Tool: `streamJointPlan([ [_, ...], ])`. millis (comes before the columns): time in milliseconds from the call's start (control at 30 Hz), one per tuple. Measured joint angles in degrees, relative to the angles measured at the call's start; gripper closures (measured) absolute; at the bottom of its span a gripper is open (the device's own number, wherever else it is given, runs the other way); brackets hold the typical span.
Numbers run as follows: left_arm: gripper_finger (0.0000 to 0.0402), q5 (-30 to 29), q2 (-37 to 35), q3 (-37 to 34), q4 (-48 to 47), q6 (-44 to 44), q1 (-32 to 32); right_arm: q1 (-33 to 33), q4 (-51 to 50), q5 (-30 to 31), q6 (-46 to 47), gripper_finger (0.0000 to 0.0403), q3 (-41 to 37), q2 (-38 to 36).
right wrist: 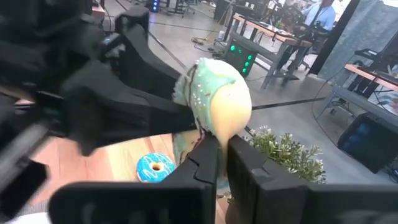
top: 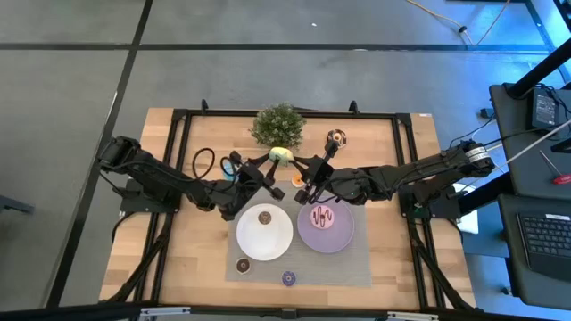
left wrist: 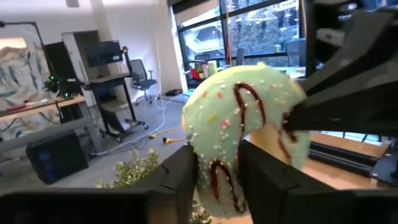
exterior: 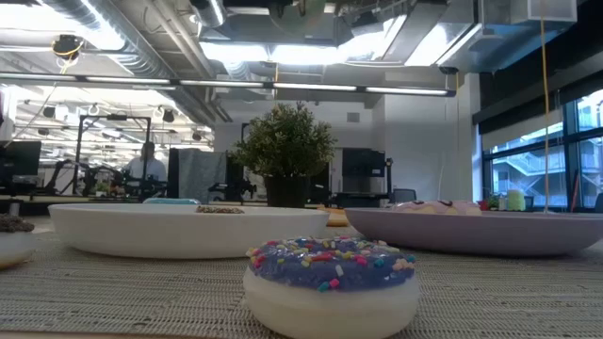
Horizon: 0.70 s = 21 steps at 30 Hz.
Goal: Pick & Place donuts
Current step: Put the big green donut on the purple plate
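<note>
Tools, left (left wrist: 214,171) and right (right wrist: 222,163), clamp green donut (top: 281,155) above wooden table (top: 393,143).

The worktop (top: 201,267) is a light wooden surface in a black frame. A grey woven mat (top: 357,267) is laid along its near edge. A potted plant (top: 277,125) is set at the far edge, with a chocolate donut (top: 335,137) beside it. A blue donut (top: 231,168) and an orange mini donut (top: 297,180) are placed directly on the wood toward the centre.
</note>
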Motion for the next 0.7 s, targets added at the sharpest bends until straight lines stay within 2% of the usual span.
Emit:
streamJointPlan([
  [133, 0.0229, -2.66, -1.30, 0.00, -0.12, 0.97, -2.51, -0.02, -0.11, -0.01, 0.08, 0.0385, 0.00, 0.00],
  [267, 0.0183, -8.30, -2.47, 0.00, -0.46, 1.49, -5.37, -0.04, -0.35, 0.03, 0.05, 0.0386, 0.00, -0.07],
  [367, 0.0161, -13.69, -2.92, 0.00, -0.42, 4.12, -7.99, -0.04, -0.64, 0.07, -0.10, 0.0387, 0.02, -0.29],
  [467, 0.0151, -18.78, -2.95, 0.00, -0.40, 6.08, -11.15, 0.77, -7.16, -1.31, 2.77, 0.0387, 0.06, -1.67],
  [567, 0.0149, -17.85, -3.41, 0.00, -0.13, 5.21, -14.26, 1.80, -21.69, -7.95, 15.20, 0.0388, 0.09, -3.74],
  [700, 0.0149, -18.84, -3.41, 0.00, -0.43, 0.41, -16.83, 1.99, -40.72, -26.07, 32.15, 0.0388, 0.09, -5.60],
])
